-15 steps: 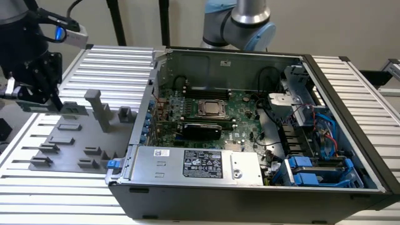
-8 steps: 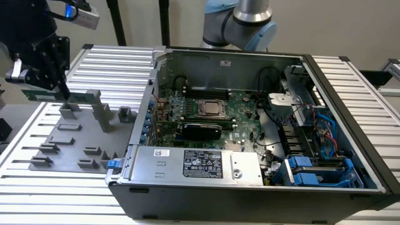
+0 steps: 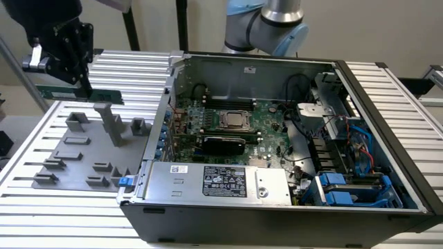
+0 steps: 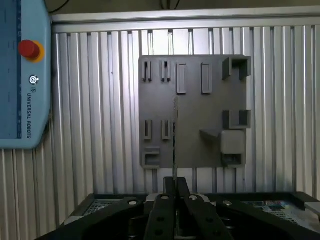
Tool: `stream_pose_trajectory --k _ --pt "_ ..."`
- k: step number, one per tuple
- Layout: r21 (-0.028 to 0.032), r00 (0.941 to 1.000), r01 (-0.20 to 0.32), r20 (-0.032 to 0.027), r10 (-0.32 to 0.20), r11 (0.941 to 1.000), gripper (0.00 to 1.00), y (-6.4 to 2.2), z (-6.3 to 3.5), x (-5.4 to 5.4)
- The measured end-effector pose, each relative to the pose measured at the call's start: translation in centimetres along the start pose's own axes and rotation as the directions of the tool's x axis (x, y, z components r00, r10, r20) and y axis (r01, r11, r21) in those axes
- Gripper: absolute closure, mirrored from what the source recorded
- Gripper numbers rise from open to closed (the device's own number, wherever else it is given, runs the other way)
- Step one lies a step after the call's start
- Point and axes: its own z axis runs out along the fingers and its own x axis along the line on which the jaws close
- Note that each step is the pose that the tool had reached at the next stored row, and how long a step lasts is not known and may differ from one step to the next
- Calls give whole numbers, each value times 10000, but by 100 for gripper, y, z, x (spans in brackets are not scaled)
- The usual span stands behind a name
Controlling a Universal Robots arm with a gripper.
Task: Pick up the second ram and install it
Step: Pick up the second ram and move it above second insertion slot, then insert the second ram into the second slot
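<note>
The second ram (image 3: 97, 96) is a thin green stick held level in the air above the grey fixture plate (image 3: 76, 155), at the exterior view's left. My black gripper (image 3: 82, 87) is shut on it from above. In the wrist view the ram (image 4: 174, 135) appears edge-on as a thin line running out from between the fingers of the gripper (image 4: 174, 186), over the fixture plate (image 4: 195, 150). The open computer case (image 3: 277, 207) with the green motherboard (image 3: 270, 116) lies to the exterior view's right of the gripper, apart from it.
Upright grey fixture blocks (image 3: 111, 122) rise from the plate under the ram. The case wall (image 3: 163, 114) stands between the plate and the motherboard. Cables and blue drive bays (image 3: 346, 187) fill the case's right side. A teach pendant (image 4: 25, 75) lies on the slatted table (image 4: 100, 150).
</note>
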Motion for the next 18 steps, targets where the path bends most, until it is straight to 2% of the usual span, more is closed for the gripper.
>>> stream_pose_trajectory --k 4,18 --pt "-1 10000 -1 0 1 10000 100 -182 -36 -9" --pt "0 10000 -1 1 1 10000 100 -816 -57 -80"
